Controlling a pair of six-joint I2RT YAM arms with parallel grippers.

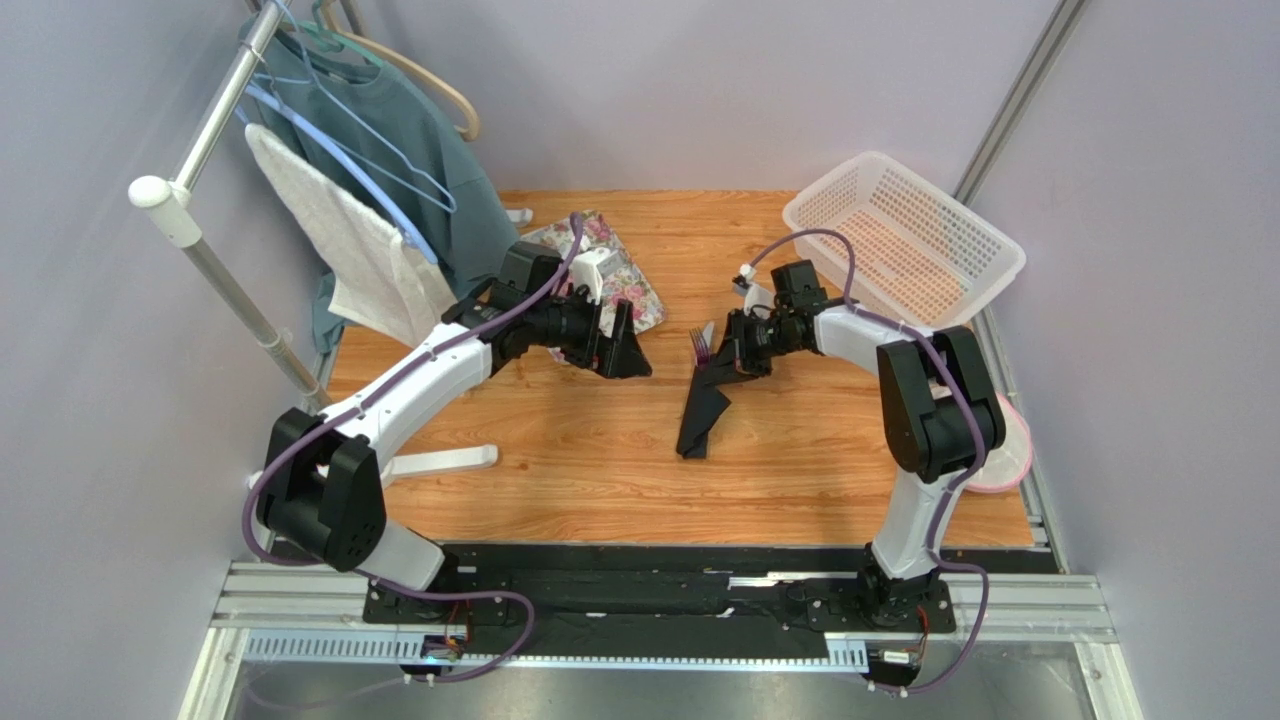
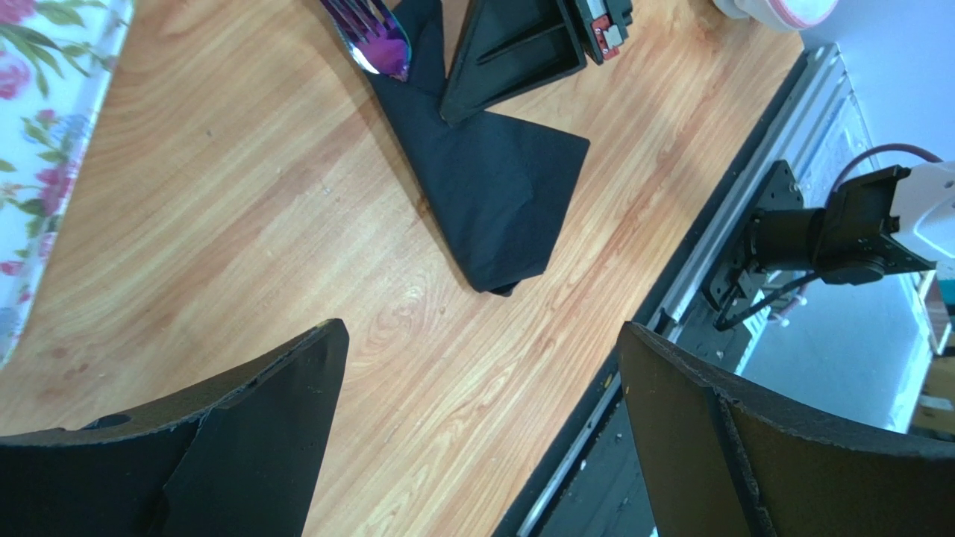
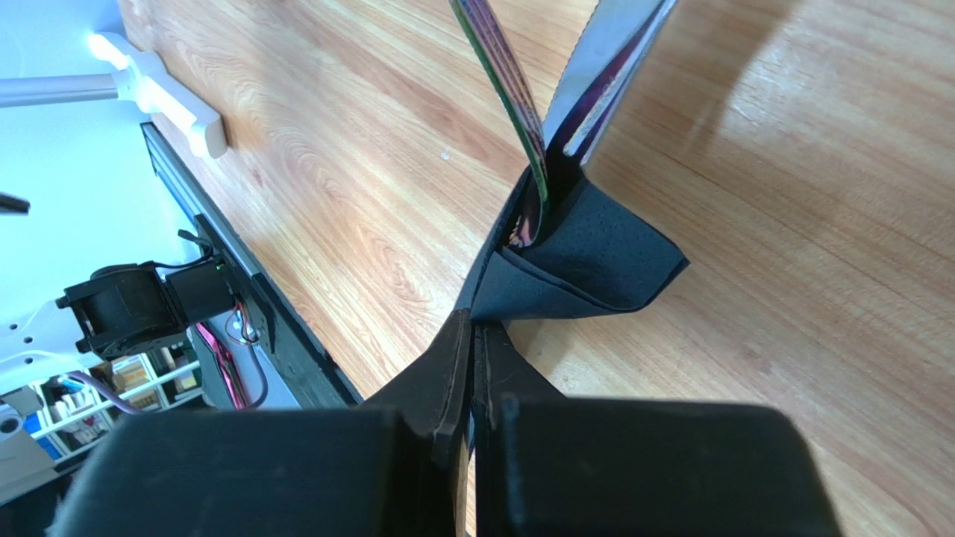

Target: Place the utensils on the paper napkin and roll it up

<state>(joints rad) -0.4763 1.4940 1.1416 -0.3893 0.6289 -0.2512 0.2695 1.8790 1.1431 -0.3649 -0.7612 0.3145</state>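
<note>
Our right end effector (image 3: 471, 327) is clamped shut on the far end of the paper napkin (image 1: 702, 408), which is folded around the purple fork (image 3: 510, 78) and grey knife (image 3: 611, 67) and stretches nearward over the desk (image 1: 571, 465). Our left end effector (image 2: 482, 330) hovers wide open and empty, left of it.

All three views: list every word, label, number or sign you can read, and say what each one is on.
No text is legible in any view.
On the right gripper, a red and white patch: cut off at the picture's edge, unreadable.
On the floral tray: flower print only, no words.
On the black napkin: plain, nothing printed.
On the white basket: no label visible.
</note>
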